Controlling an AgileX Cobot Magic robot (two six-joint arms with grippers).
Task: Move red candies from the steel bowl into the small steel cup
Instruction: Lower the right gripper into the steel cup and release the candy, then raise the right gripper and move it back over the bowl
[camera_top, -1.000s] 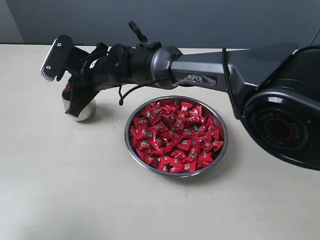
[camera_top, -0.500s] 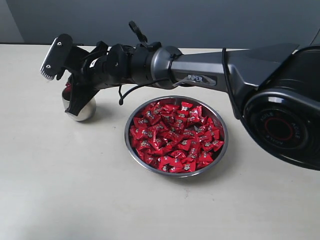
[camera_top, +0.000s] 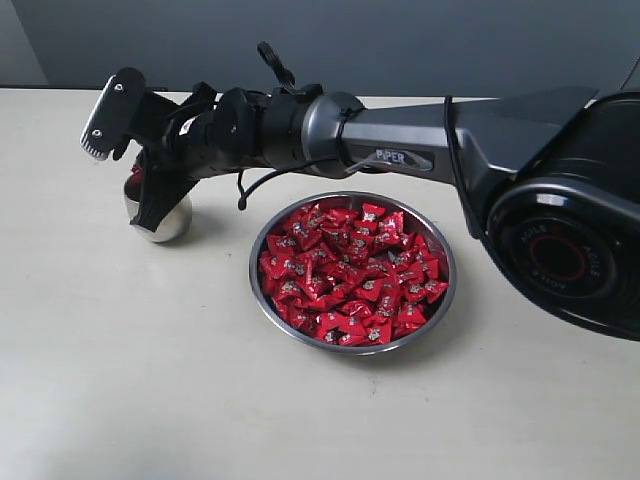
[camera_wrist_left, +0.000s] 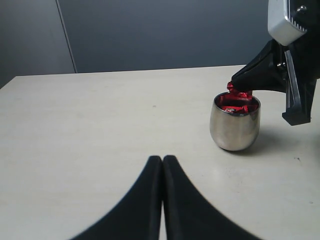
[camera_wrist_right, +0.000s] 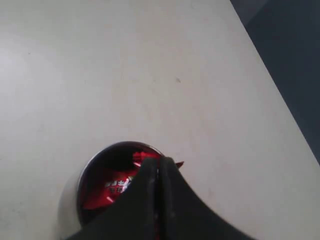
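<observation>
Counting 1 steel bowl (camera_top: 256, 292) | counting 1 small steel cup (camera_wrist_left: 235, 127) | tallying red candies (camera_top: 350, 275): beyond counting, several dozen in bowl, a few in cup | showing 2 grippers: left gripper (camera_wrist_left: 162, 159), right gripper (camera_wrist_right: 159, 161)

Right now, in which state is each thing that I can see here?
steel bowl: upright on the table, full of red candies.
small steel cup: upright, some candies inside.
right gripper: shut on one red candy, over the cup's mouth.
left gripper: shut, empty, apart from the cup.
</observation>
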